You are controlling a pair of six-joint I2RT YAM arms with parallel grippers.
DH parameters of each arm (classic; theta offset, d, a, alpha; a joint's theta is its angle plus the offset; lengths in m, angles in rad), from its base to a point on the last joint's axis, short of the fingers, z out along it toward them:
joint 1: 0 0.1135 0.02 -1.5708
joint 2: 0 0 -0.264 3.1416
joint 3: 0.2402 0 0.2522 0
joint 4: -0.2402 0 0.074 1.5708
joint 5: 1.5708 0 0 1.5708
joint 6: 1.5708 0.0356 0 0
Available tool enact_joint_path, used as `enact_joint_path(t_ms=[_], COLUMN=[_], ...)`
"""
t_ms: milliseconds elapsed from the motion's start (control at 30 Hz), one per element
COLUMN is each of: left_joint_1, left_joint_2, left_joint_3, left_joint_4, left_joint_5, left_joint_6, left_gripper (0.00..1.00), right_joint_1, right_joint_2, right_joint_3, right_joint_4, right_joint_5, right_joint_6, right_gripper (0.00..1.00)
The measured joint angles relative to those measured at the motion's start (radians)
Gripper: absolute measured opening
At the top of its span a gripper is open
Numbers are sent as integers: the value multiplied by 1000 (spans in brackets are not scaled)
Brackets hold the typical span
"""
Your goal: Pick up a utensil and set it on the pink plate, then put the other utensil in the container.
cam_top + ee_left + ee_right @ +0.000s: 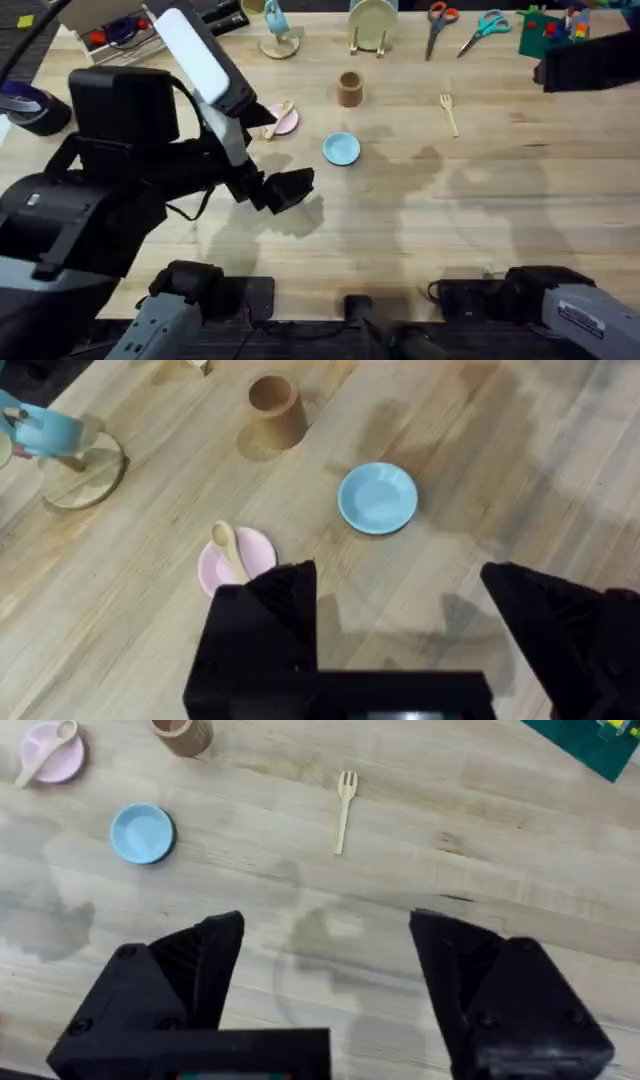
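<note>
The wooden spoon [276, 118] lies with its bowl on the pink plate [287, 122] and its handle reaching past the rim; the left wrist view shows the spoon [229, 549] and plate [255, 548] too. Near them, my left gripper [287, 188] hangs open and empty over the table, its fingers [285, 595] wide apart. The wooden fork [449, 112] lies flat on the table to the right of the brown container [349, 89]. My right gripper [325, 960] is open and empty, well back from the fork [344, 808].
A light blue plate [341, 149] sits between the pink plate and the fork. Along the far edge are a mug stand [278, 35], a plate rack [372, 25], two pairs of scissors [440, 20] and a green block set [550, 30]. A tape roll [25, 105] lies at the left.
</note>
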Motion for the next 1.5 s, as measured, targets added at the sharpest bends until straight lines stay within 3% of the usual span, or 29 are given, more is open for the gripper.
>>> enact_joint_path(t_ms=[567,1133,1500], left_joint_1=[0,0,0], left_joint_2=[0,0,0], left_joint_3=[-2,-2,-2], left_joint_4=[30,26,26], left_joint_5=[5,5,5], left_joint_6=[-50,-53,-53], left_gripper=[993,993,993], right_joint_1=[-85,-85,-79], right_joint_2=[264,583,680], right_joint_3=[6,6,6], right_joint_4=[0,177,234], right_joint_5=[1,3,3], right_joint_6=[-49,-48,-24], right_gripper=[992,992,995])
